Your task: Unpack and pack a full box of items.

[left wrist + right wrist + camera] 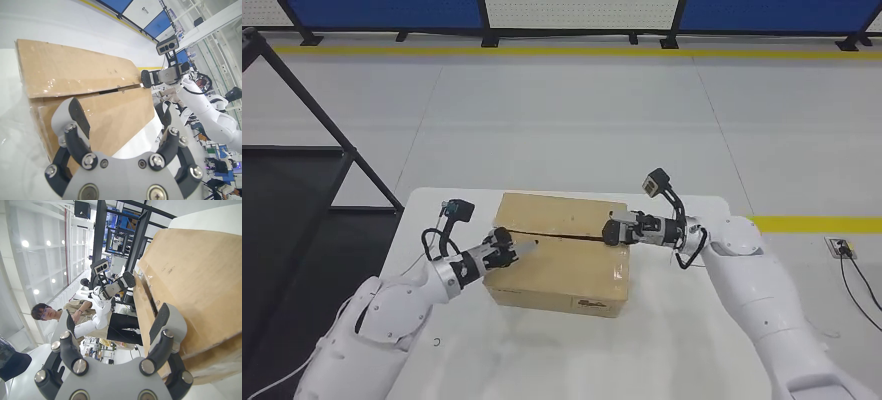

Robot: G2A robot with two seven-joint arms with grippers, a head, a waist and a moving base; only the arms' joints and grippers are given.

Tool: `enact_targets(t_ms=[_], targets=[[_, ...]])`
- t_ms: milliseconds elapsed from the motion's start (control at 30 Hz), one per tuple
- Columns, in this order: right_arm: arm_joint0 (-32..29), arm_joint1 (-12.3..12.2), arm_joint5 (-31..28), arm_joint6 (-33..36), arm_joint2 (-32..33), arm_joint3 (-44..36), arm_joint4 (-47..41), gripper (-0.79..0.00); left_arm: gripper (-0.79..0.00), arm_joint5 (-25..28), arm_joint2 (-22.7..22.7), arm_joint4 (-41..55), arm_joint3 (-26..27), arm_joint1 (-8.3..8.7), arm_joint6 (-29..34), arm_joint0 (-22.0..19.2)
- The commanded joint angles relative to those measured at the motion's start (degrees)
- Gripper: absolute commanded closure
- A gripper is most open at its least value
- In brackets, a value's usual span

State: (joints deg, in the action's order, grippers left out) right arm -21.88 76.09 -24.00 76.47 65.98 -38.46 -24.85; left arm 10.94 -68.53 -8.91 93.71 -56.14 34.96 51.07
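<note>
Box [557, 255]: brown cardboard, closed, standing flat with its long side across the robot's front.
Tabletop [682, 340]: white, under the box and showing on every side of it.
Flaps [79, 64]: the two top flaps lie down and meet along the box's length.
Seam [562, 237]: a thin dark line between the flaps, open to a narrow slit partway along in the left wrist view.
Tape [56, 85]: glossy clear remnants on the box top, along the seam.
Left claw [514, 245]: at the box's left end, level with the seam and pointing along it. Its fingers are spread wide apart and grip nothing. One finger [78, 115] is over the flap nearer the robot, the other is off the box's edge.
Right claw [610, 231]: at the box's right end, facing the left claw across the box top. Its fingers are parted with nothing between them.
Right claw contact: one finger [160, 321] sits at the end of the seam, seemingly against the cardboard, though actual touch cannot be made out.
</note>
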Motion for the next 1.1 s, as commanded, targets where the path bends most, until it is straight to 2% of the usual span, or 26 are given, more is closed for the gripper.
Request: enact_targets(t_ms=[0,67,133,267,467,567,900,967,1067], targets=[[-0.48,-0.16,0.72,-1.64,-0.08,-0.37,1.01,-0.785,-0.785,0.44,-0.50,0.41,0.22,-0.09,-1.52,0.06],[-0.99,-0.21,0.95,-2.03,-0.07,-0.92,0.79,-0.785,-0.785,0.91,-1.77,-0.45,1.08,-0.16,-5.80,0.55],[-1.21,-0.26,1.20,-2.10,-0.08,-1.19,0.56,-0.785,-0.785,0.60,-4.03,-0.46,2.38,-0.24,-12.72,2.08],[-1.35,-0.28,0.13,-1.69,-0.50,-2.41,0.84,-0.785,-0.785,-1.32,-11.94,4.83,4.01,-0.16,-24.94,7.15],[-0.99,-0.30,0.18,-1.98,-1.31,-2.59,1.91,-0.785,-0.785,-3.35,-23.72,9.31,3.47,0.49,-29.70,16.71],[-0.63,-0.26,0.29,-2.00,-1.62,-1.93,2.02,-0.785,-0.785,-6.67,-27.81,11.87,3.68,0.75,-26.78,21.24],[-0.13,-0.32,-0.06,-2.45,-2.11,-1.57,3.33,-0.785,-0.785,-6.67,-27.81,11.87,3.68,0.75,-26.78,21.24],[-0.13,-0.32,-0.06,-2.45,-2.11,-1.57,3.33,-0.785,-0.785,-6.52,-26.26,9.44,4.19,0.78,-24.22,21.58],[-0.13,-0.32,-0.06,-2.45,-2.11,-1.57,3.33,-0.785,-0.785,-6.55,-23.34,5.95,2.21,0.72,-20.80,20.09]])
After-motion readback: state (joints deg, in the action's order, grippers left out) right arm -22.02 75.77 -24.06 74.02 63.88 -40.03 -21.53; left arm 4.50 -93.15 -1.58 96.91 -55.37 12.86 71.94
